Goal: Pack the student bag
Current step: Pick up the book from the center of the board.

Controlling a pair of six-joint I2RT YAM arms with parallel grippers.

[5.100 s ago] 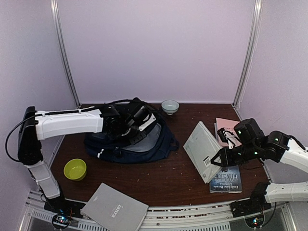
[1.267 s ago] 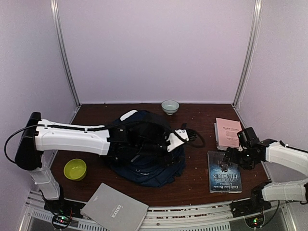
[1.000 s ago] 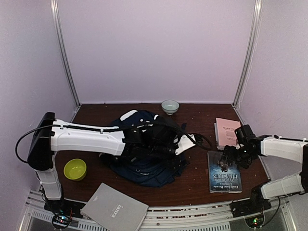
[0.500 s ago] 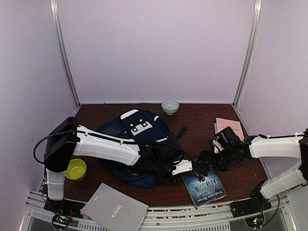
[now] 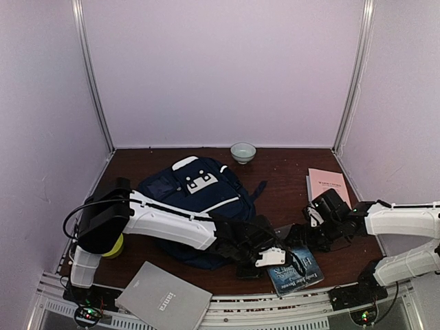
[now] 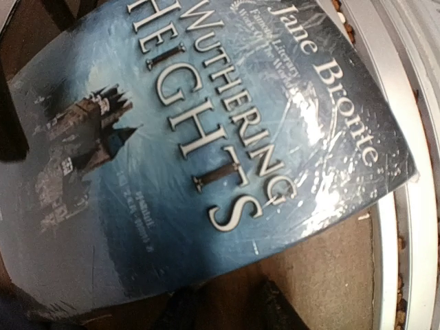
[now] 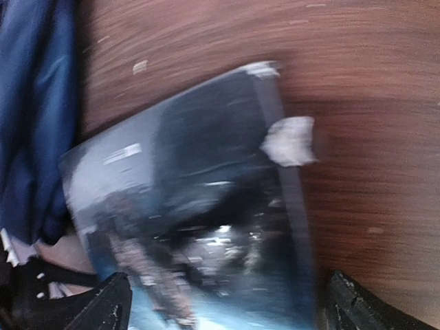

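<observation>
- The student bag (image 5: 199, 196) lies flat on the brown surface (image 5: 282, 179), left of centre. Its white-patched top end points toward the back wall.
- The left arm reaches across the near edge of the bag. Its end effector (image 5: 267, 260) sits at the left edge of a dark blue book (image 5: 297, 271).
- In the left wrist view the book's cover fills the frame, reads "Wuthering Heights" and bows upward. Two dark fingertips (image 6: 184, 306) show just below its near edge.
- Whether the left end effector has clamped the book or only touches it, I cannot tell.
- The right end effector (image 5: 301, 240) is at the book's far right end. Its fingers (image 7: 103, 306) are spread wide, with the book between them.
- The right wrist view also shows the bag's blue fabric just beside the book, and a white sticker (image 7: 289, 141) on the spine.
- A pink book (image 5: 328, 187) lies near the right wall, well apart from the bag.
- A pale bowl (image 5: 242, 152) stands at the back wall.
- A green bowl (image 5: 113, 245) is partly hidden behind the left arm.
- A grey notebook (image 5: 165, 299) overhangs the front edge.
</observation>
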